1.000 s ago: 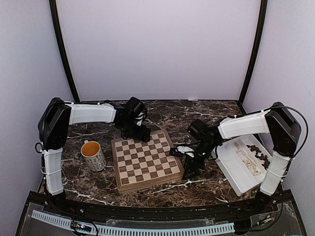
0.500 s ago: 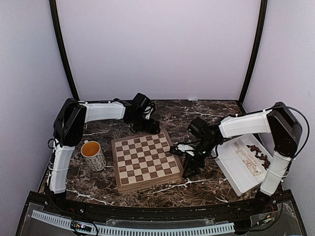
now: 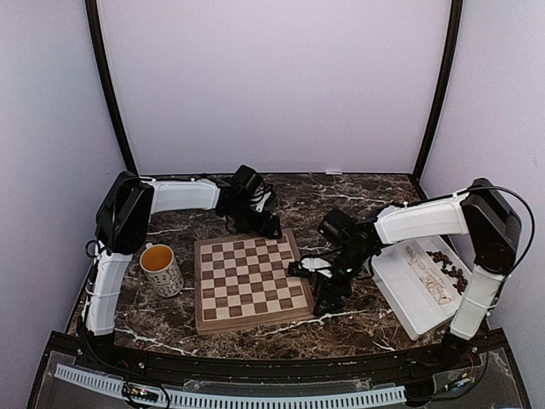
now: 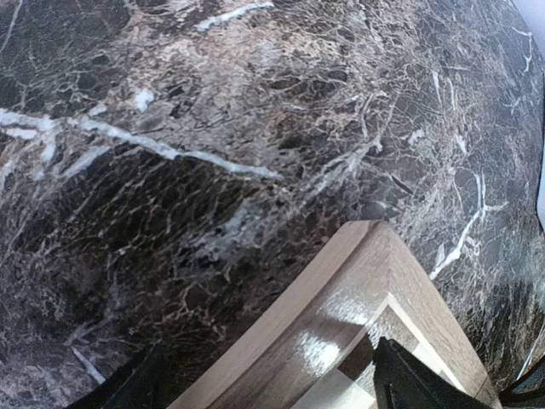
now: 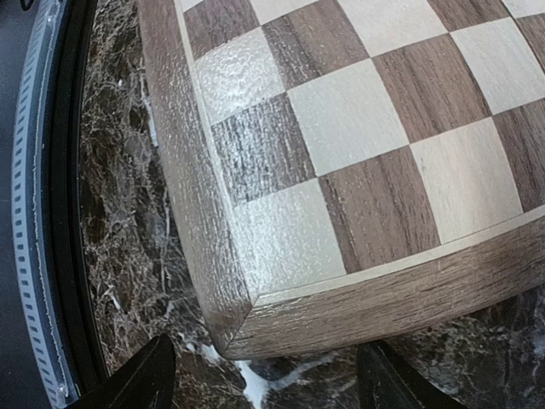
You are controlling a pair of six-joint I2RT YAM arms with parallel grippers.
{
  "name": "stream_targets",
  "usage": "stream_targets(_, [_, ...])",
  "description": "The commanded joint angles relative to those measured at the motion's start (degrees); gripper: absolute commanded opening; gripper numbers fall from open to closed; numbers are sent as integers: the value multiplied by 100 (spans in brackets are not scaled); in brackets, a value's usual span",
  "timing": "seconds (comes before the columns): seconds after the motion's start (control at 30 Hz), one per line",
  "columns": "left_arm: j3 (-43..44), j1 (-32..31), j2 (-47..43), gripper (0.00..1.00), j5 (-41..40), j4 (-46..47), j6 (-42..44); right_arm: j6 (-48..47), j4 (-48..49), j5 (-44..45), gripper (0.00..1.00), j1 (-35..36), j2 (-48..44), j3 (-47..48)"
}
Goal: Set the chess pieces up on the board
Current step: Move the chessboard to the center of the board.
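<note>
Wooden board [image 3: 247, 281] is lying on the bench [image 3: 366, 192] while left claw [image 4: 268, 379] and right claw [image 5: 264, 375], both spread and gripping nothing, are bracketing its two right-hand corners (probably to square it); chess pieces [image 3: 434, 281] are sitting in the white tray [image 3: 404, 300].

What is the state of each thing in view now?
Square wooden chessboard: flat, no pieces on it.
Pale mug with orange inside: upright.
White plastic tray: open, holds pale and dark wooden chess pieces.
Left end effector: open, at the chessboard's far corner.
Right end effector: open, at the chessboard's near corner.
</note>
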Motion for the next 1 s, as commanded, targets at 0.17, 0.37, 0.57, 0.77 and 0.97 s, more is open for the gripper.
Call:
stream_targets(0.17, [-593, -319, -454, 83, 470, 37, 25, -245, -25, -115, 75, 188, -293, -210])
stream_targets(0.37, [-601, -389, -630, 83, 386, 156, -10, -335, -271, 38, 75, 176, -394, -82])
stream_targets(0.57, [-27, -387, -1058, 84, -131, -244, 293, -371, -560, 396, 76, -12, -922, -51])
stream_targets(0.77, [159, -385, -1567, 84, -698, -277, 694, -202, -512, 700, 76, -543, -1672, -244])
stream_targets(0.97, [-352, -390, -2366, 84, -392, 144, 539, -142, -685, 890, 77, -1504, -2689, -398])
